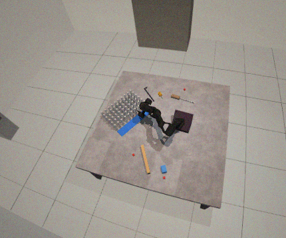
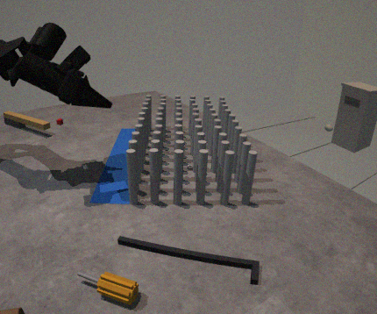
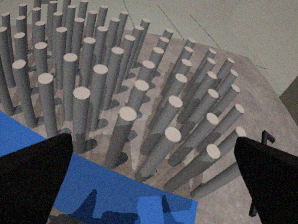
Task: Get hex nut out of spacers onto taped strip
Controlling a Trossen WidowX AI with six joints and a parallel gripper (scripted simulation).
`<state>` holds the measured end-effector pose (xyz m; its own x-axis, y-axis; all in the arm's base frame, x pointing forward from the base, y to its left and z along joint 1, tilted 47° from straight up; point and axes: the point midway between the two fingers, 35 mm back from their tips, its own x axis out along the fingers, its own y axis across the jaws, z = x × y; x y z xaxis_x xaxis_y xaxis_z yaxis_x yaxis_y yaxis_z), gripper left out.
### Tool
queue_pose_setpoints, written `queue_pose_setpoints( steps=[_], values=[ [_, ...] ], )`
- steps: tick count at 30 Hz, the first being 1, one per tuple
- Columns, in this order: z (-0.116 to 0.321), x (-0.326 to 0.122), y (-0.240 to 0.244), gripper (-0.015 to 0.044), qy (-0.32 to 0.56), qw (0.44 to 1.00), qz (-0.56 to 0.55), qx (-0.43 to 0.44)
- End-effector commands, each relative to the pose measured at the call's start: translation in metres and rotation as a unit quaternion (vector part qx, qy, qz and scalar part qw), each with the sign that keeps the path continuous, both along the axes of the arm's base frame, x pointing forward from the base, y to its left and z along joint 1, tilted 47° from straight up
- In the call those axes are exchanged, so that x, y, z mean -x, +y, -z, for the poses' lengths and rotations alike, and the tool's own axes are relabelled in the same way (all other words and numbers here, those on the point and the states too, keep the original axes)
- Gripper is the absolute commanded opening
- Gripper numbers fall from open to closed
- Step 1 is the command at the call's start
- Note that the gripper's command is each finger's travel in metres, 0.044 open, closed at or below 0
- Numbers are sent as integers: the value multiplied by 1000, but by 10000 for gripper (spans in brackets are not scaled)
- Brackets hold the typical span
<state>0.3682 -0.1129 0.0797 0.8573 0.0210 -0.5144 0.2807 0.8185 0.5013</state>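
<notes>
Grey metal spacers stand upright in rows. A tiny ring-like shape, apparently the nut, shows low between them in the exterior view. The blue taped strip runs along the field's front edge. A black L-shaped hook tool lies flat beside the field, its short bent end at the right in the exterior view. My gripper is open and empty, above the strip's end and in front of the spacers. It holds no tool.
A yellow-handled screwdriver and a brown-handled tool lie in front of the hook in the exterior view. A wooden bar, a blue block and small red cubes lie elsewhere. The arm's base stands on a dark pad.
</notes>
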Motion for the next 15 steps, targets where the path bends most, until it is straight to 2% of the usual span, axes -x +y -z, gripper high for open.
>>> queue_pose_setpoints(
  steps=[1, 4, 8, 12, 15],
  values=[
    [40, 8, -48, 440, 81, 983, 122, -115],
    [77, 23, -85, 440, 144, 936, 235, -219],
    [126, 54, -126, 440, 212, 829, 385, -344],
    [172, 96, -156, 440, 261, 678, 523, -445],
    [206, 133, -169, 440, 287, 536, 615, -502]
  ],
)
